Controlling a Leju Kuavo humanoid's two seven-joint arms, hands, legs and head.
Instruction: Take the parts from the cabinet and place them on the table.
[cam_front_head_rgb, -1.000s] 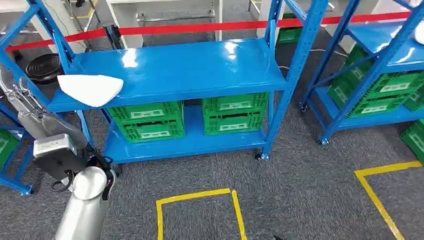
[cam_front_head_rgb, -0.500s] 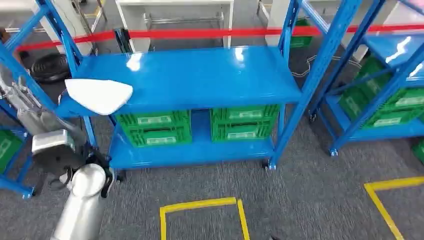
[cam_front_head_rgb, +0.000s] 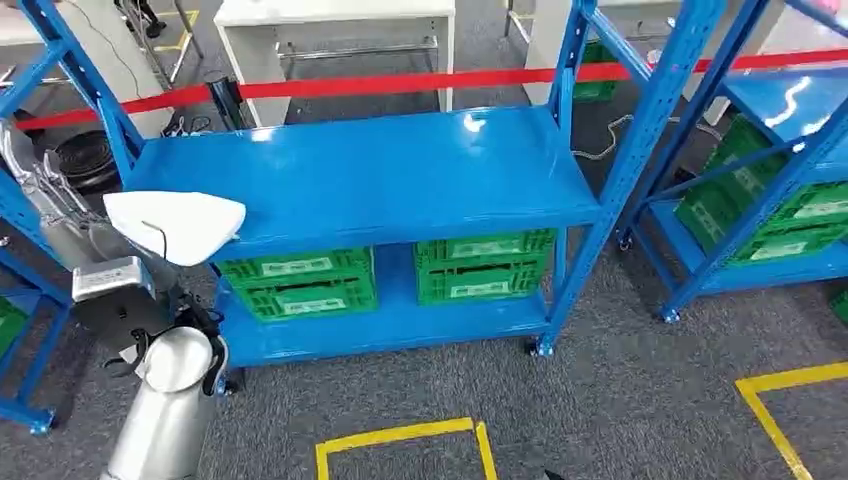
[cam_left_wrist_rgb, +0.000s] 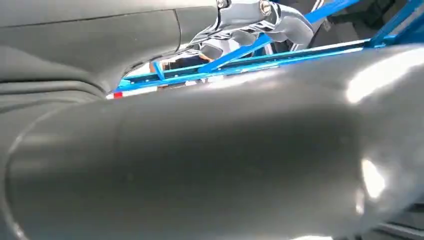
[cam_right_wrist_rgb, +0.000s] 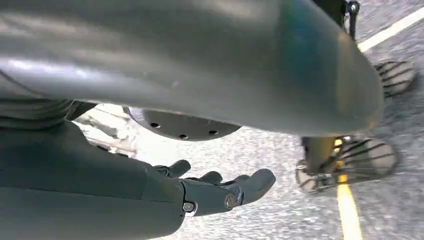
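Observation:
A white curved part (cam_front_head_rgb: 175, 225) hangs at the left front corner of the blue rack's upper shelf (cam_front_head_rgb: 380, 170), overhanging its front edge. My left hand (cam_front_head_rgb: 62, 215) is raised beside it at the rack's left post and holds nothing. In the left wrist view my own arm's glossy grey surface (cam_left_wrist_rgb: 225, 160) lies right against the camera, with the silver fingers (cam_left_wrist_rgb: 250, 15) empty beyond it. My right hand (cam_right_wrist_rgb: 220, 192) hangs over the carpet, its dark fingers stretched out with nothing in them.
Green crates (cam_front_head_rgb: 300, 285) (cam_front_head_rgb: 480, 265) stand on the rack's lower shelf. A second blue rack (cam_front_head_rgb: 770, 190) with more green crates is at the right. A white table (cam_front_head_rgb: 335, 15) stands beyond a red tape barrier (cam_front_head_rgb: 400, 82). Yellow floor marks (cam_front_head_rgb: 400, 440) lie near.
The camera has shifted, so the whole scene sits differently. Relative to the shelf, the white part has stayed in place, overhanging the front edge.

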